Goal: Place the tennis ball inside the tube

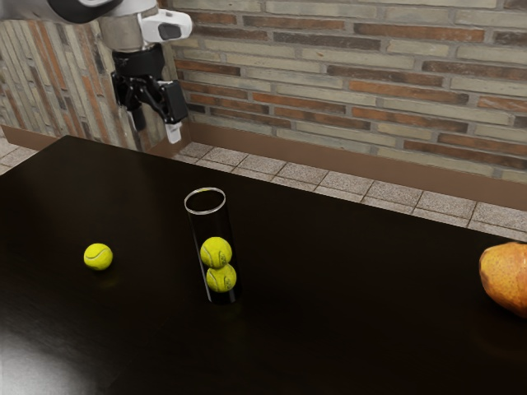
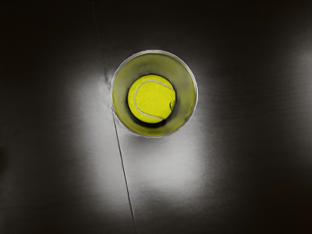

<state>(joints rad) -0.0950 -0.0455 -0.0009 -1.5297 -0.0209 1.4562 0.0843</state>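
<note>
My gripper [image 1: 156, 126] is open in the exterior view, up above the table's far side, with nothing between its fingers. It is higher than the clear tube [image 1: 212, 227], which stands upright on the table with its round mouth upward. Two tennis balls are stacked inside, the upper one [image 1: 216, 253] resting on the lower one [image 1: 221, 279]. A loose tennis ball [image 1: 99, 257] lies on the table toward the exterior view's left, apart from the tube. Looking down in the wrist view, the tube's rim [image 2: 196, 92] circles a tennis ball [image 2: 152, 99] inside.
On the black table [image 1: 346, 329], an orange-yellow fruit [image 1: 506, 276] lies at the exterior view's right edge, well away from the tube. A brick wall [image 1: 370, 78] stands behind, beyond a tiled floor [image 1: 296, 174].
</note>
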